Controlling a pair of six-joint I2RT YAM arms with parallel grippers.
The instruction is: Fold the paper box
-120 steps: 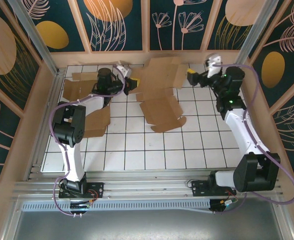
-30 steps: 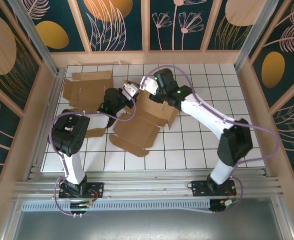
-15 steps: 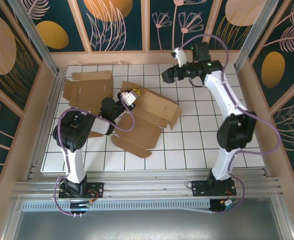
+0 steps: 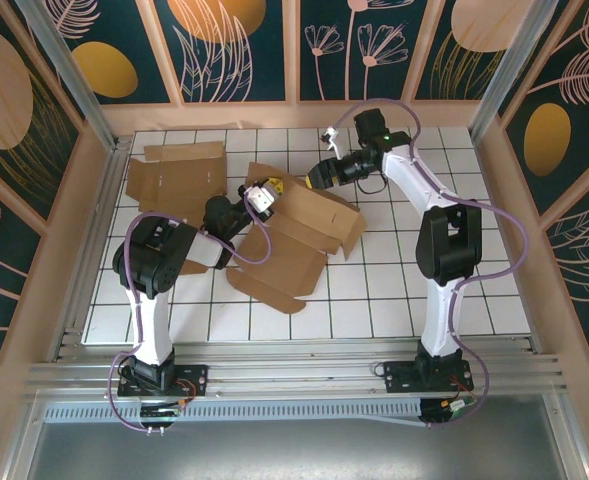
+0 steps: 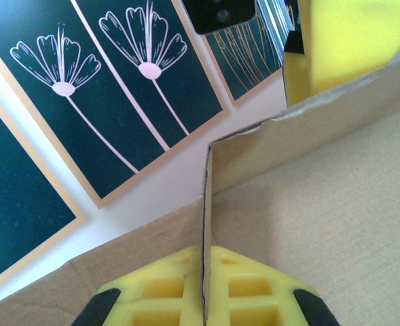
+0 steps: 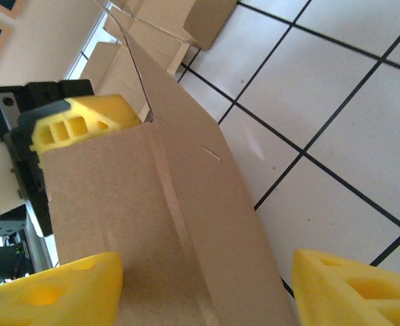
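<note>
We see the paper box as matt brown cardboard, its cut edges fibrous; yellow fingers look matt plastic; the table smooth, faintly glossy.

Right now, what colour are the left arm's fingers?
Yellow; best seen in the left wrist view, where the fingers pinch the paper box.

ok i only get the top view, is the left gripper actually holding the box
Observer: Yes. In the left wrist view the left gripper is shut on a thin flap edge of the box.
Operator: and the right one, closed on anything
Observer: No. In the right wrist view the right gripper is open, with its jaws wide apart and the box between them.
Operator: can it see the left one from there
Observer: Yes, a yellow left finger shows just past the box's far edge.
</note>
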